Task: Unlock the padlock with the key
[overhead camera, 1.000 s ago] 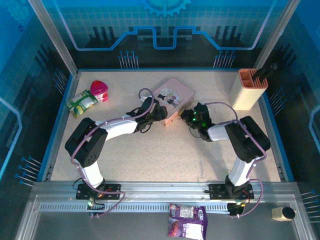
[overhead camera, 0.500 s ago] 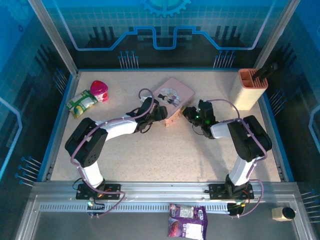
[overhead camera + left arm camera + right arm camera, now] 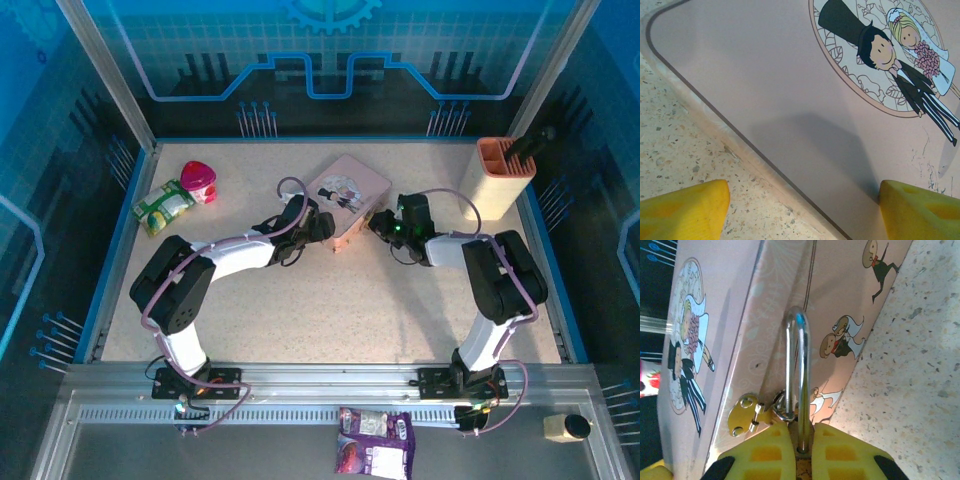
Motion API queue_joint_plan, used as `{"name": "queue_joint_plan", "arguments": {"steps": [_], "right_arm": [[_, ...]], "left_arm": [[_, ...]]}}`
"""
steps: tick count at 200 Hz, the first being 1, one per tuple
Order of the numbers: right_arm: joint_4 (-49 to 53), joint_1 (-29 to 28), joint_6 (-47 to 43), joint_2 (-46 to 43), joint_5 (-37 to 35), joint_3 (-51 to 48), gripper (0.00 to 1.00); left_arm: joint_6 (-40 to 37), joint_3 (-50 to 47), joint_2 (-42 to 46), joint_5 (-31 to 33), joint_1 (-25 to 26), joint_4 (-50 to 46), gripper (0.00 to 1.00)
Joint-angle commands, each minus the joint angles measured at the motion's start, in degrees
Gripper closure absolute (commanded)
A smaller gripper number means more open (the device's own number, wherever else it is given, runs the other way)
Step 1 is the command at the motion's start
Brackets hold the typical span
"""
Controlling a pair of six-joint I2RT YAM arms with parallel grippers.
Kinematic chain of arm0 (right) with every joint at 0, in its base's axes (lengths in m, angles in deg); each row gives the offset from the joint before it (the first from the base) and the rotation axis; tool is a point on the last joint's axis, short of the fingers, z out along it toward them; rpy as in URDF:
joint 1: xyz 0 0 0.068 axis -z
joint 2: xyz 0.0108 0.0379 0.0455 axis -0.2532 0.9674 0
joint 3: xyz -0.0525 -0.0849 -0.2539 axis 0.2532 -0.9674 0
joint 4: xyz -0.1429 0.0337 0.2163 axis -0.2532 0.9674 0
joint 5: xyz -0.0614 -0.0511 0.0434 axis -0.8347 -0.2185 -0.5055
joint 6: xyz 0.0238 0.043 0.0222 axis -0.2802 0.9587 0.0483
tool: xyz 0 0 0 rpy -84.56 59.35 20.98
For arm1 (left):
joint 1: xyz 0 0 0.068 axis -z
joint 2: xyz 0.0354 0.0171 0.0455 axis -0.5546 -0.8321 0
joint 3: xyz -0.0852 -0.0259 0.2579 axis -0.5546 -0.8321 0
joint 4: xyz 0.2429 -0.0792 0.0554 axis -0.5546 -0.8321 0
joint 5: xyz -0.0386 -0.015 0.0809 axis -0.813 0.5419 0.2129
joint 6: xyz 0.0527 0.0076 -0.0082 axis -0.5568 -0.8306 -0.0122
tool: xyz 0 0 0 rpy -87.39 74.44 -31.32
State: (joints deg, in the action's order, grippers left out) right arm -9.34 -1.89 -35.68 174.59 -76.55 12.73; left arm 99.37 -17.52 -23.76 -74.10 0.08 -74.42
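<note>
Padlock [image 3: 799, 375] pinched in right hand [image 3: 801, 440], against tin [image 3: 765, 305]

The tin [image 3: 347, 195] is pale pink, its lid printed with a cartoon groom in black and a blonde bride in white inside a leafy oval. The padlock [image 3: 799, 370] shows a silver shackle beside a gold hasp [image 3: 742, 416]. The left gripper [image 3: 802, 215] and right gripper [image 3: 801, 435] have yellow fingers. The bench [image 3: 300, 300] is speckled beige. At ten o'clock lies a green-and-white packet [image 3: 163, 207], at six a purple packet [image 3: 373, 440].
</note>
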Motion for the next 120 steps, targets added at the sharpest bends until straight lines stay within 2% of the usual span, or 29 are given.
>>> {"name": "queue_joint_plan", "arguments": {"steps": [1,42,69,120], "right_arm": [[11.4,-0.3,-8.6,-2.4,-4.8,1.2,1.00],[17.8,-2.1,-13.7,-2.8,-12.4,3.6,1.00],[10.6,-3.3,-11.1,-2.7,-11.1,3.1,1.00],[8.2,-3.3,-9.3,-5.1,-11.2,1.9,1.00]], "left_arm": [[-0.6,-1.5,-2.2,0.7,-0.7,-6.0,0.22],[-0.4,-1.3,-2.5,0.4,-0.7,-5.9,0.22],[-0.1,-1.1,-2.7,-0.1,-0.5,-5.6,0.22],[-0.6,-2.3,-0.8,-0.9,-0.6,-4.8,0.22]]}}
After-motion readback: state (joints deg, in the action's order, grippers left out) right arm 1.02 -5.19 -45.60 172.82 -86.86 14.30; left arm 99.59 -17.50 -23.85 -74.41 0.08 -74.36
